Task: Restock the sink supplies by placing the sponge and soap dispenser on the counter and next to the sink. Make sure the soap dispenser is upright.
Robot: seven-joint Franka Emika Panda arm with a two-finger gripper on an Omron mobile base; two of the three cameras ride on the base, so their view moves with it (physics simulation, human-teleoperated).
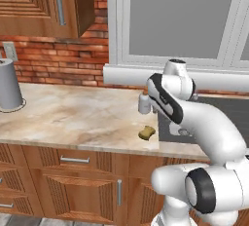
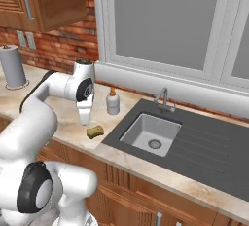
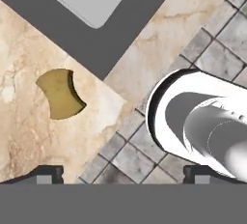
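grey cylinder way off to the left of the hand, back by the brick wall. gripper hanging above the counter edge with jaws spread wide, nothing held between them. sponge lying flat just below and beside the fingers, right at the corner of the sink. soap dispenser standing upright just past the hand, next to the basin rim. tap further right.

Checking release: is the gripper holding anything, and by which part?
Nothing held. The gripper is open and empty, above the counter; the sponge lies free beside the sink.
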